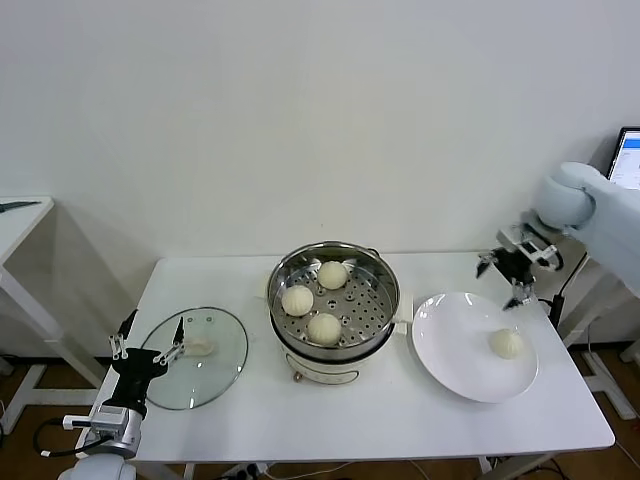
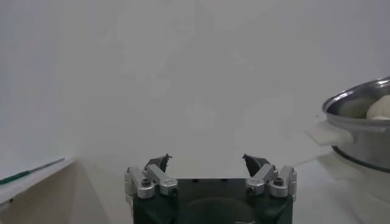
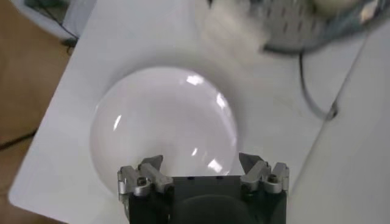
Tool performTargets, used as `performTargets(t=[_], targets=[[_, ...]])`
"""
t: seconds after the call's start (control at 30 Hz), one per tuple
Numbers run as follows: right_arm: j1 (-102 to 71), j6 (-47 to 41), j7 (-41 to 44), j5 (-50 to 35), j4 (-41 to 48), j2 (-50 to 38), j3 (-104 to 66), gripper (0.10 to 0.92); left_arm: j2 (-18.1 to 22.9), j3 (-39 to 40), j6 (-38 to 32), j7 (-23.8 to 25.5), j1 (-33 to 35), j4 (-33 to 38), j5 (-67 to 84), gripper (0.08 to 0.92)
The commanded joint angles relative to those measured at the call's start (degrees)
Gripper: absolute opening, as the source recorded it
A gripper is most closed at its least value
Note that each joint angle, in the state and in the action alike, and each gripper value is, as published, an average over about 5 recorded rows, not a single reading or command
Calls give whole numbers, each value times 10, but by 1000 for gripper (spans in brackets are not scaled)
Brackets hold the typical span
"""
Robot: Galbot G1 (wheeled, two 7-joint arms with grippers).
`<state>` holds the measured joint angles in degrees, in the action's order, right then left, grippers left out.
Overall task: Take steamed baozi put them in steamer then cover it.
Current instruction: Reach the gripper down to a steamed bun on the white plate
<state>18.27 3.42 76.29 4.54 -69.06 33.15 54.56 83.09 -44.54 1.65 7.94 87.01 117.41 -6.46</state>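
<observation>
Three cream-white baozi (image 1: 323, 327) lie on the perforated tray of the shiny steamer (image 1: 381, 310) at the table's middle. A fourth baozi (image 1: 507, 343) lies on the white plate (image 1: 455, 350) to the right. My right gripper (image 1: 506, 273) is open and empty, above the plate's far edge; the plate (image 3: 152, 128) shows below it in the right wrist view, with no bun visible there. My left gripper (image 1: 148, 352) is open and empty, raised at the table's left by the glass lid (image 1: 215, 375). The left wrist view shows the steamer's rim (image 2: 359, 100) and one bun (image 2: 379, 108).
The white table (image 1: 300, 425) ends close behind the left gripper and just right of the plate. A screen (image 1: 627, 158) stands at the far right. A second white table (image 1: 20, 220) is at the far left. The steamer's cord (image 3: 314, 91) lies behind it.
</observation>
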Motion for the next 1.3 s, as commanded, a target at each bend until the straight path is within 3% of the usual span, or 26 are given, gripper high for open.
performTargets(t=[0.03,1.3], targets=[[-229,-31,-13,98,98,-22,-225,823,3,3,2,-3,1,4,-5,823],[-307,-21,-80,161,154,64,-309,823,8,4,1,-4,2,3,-11,823]])
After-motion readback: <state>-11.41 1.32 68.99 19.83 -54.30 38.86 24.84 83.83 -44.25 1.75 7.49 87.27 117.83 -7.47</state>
